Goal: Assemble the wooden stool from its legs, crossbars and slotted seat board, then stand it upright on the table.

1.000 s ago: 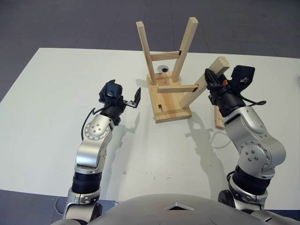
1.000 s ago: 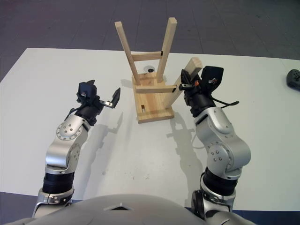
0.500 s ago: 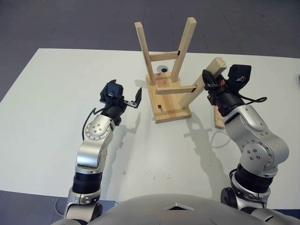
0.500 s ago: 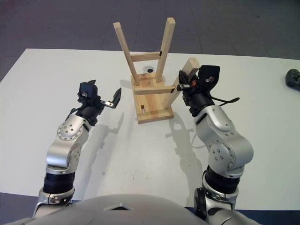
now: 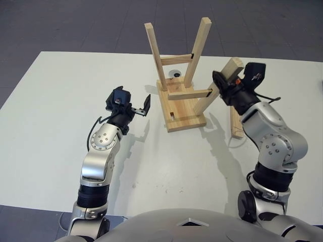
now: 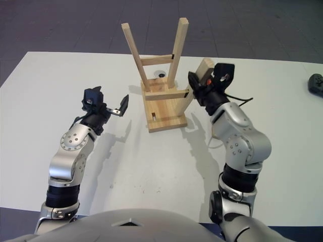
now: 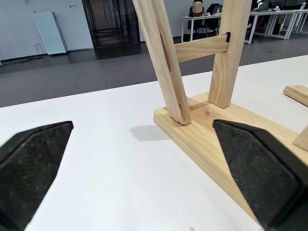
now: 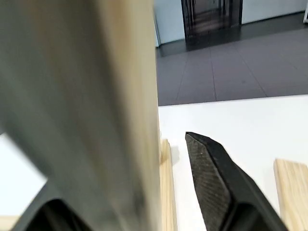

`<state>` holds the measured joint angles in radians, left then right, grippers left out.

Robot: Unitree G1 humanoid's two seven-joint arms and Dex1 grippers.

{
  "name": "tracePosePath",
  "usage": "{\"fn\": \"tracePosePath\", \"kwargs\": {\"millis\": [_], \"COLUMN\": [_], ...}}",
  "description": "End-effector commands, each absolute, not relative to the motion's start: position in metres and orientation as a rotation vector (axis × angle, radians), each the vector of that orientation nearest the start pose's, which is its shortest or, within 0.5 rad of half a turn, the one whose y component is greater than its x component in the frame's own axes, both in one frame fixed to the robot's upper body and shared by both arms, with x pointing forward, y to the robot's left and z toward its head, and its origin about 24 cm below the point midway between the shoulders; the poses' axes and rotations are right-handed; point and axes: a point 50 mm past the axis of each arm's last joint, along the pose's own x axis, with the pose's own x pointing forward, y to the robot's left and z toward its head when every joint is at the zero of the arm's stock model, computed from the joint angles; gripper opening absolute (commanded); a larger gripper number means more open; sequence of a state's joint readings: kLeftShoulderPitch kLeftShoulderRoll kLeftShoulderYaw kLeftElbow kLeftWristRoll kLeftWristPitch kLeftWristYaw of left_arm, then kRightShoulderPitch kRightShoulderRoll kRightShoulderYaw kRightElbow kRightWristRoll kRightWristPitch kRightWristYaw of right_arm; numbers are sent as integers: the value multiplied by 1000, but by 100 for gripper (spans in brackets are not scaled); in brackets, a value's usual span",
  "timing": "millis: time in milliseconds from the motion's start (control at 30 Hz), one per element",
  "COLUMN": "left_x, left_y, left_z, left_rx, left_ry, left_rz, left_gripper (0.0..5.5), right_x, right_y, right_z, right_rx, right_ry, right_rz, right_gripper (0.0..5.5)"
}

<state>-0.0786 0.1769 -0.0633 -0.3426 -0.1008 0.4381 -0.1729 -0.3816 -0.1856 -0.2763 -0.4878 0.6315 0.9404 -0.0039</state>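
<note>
The stool lies upside down: its seat board rests flat on the white table, with two legs standing up from it, joined by a crossbar. A third leg leans at the board's right side, with a second crossbar fixed to it, whose left end is free. My right gripper is open around this leg's top end; in the right wrist view one finger stands apart from the leg. My left gripper hovers open left of the board, nothing between its fingers.
A loose wooden piece lies on the table just right of the stool, under my right arm. A round hole sits in the table behind the board. A small dark object lies at the far right edge.
My right gripper has moved left toward the stool, and the leaning leg has tipped more upright with it. The left arm has not moved.
</note>
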Motion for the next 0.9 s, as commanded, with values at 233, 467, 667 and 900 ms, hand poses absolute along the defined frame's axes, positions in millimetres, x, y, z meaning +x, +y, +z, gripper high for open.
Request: {"fn": "tracePosePath", "kwargs": {"millis": [233, 467, 667, 900], "left_x": [261, 261, 260, 255], "left_y": [144, 143, 144, 138], "left_z": [97, 98, 98, 96], "left_rx": [106, 103, 99, 79], "left_ry": [36, 34, 33, 39], "left_rz": [-287, -289, -276, -274], "left_gripper": [540, 540, 540, 540], "right_x": [289, 300, 309, 287], "right_y": [-177, -175, -174, -156], "right_z": [262, 312, 196, 168], "right_rx": [446, 423, 299, 292], "right_ry": [-317, -460, 58, 174], "right_rz": [321, 361, 352, 475], "right_gripper": [430, 538, 538, 538]}}
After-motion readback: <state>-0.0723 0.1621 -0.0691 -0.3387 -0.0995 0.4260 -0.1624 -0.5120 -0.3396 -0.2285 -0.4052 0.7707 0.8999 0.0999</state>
